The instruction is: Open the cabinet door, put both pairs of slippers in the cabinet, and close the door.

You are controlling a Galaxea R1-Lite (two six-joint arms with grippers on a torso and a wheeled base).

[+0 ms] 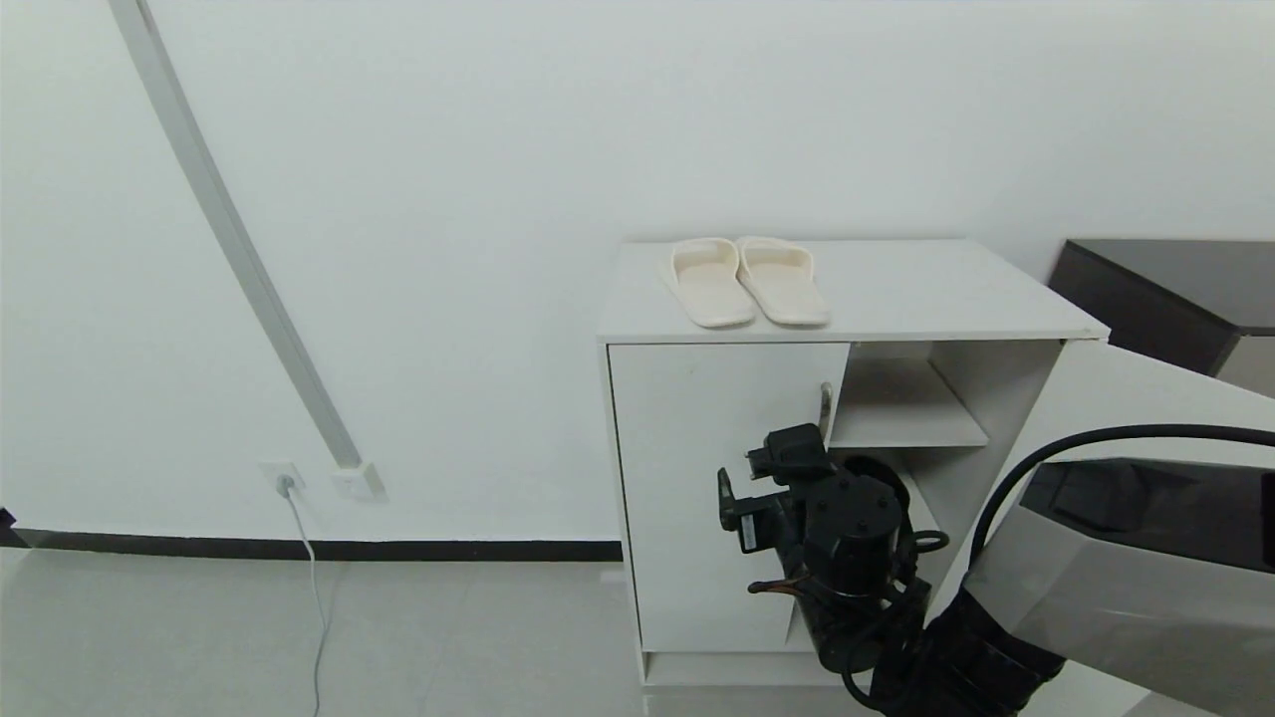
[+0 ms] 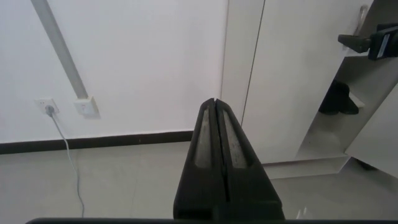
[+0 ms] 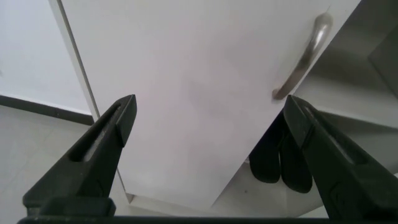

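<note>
A pair of cream slippers [image 1: 747,282] lies on top of the white cabinet [image 1: 896,289]. The cabinet's left door [image 1: 712,478] is closed and its right door [image 1: 1126,398] stands swung open. A pair of black slippers [image 3: 280,155] sits on the lower shelf inside, also seen as black slippers [image 2: 341,99] from the left. My right gripper [image 1: 762,478] is open in front of the closed door, just below its metal handle [image 3: 305,56], touching nothing. My left gripper [image 2: 214,124] is shut on nothing, low and off to the cabinet's left.
A dark piece of furniture [image 1: 1165,289] stands right of the cabinet. On the wall to the left are a slanted cable duct [image 1: 229,229] and a socket [image 1: 284,478] with a cord running down to the grey floor [image 1: 299,627].
</note>
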